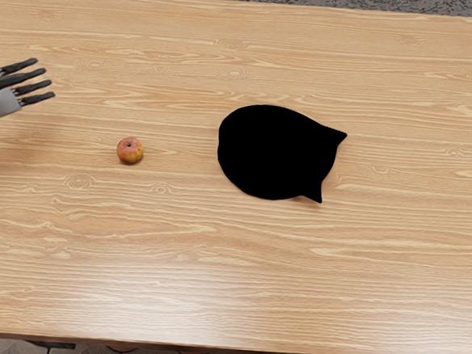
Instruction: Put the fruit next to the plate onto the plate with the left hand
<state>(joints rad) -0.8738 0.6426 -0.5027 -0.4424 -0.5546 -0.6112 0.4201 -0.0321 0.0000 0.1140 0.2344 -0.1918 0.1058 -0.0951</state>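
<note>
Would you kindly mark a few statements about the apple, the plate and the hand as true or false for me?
1. The apple lies on the plate. False: it lies on the table, left of the plate and apart from it.
2. The left hand holds nothing, its fingers spread. True.
3. The plate is white and round. False: it is black, with two pointed corners on its right side.
4. The right hand is out of view. True.
5. The left hand touches the apple. False: it is at the picture's left edge, apart from the apple.
</note>
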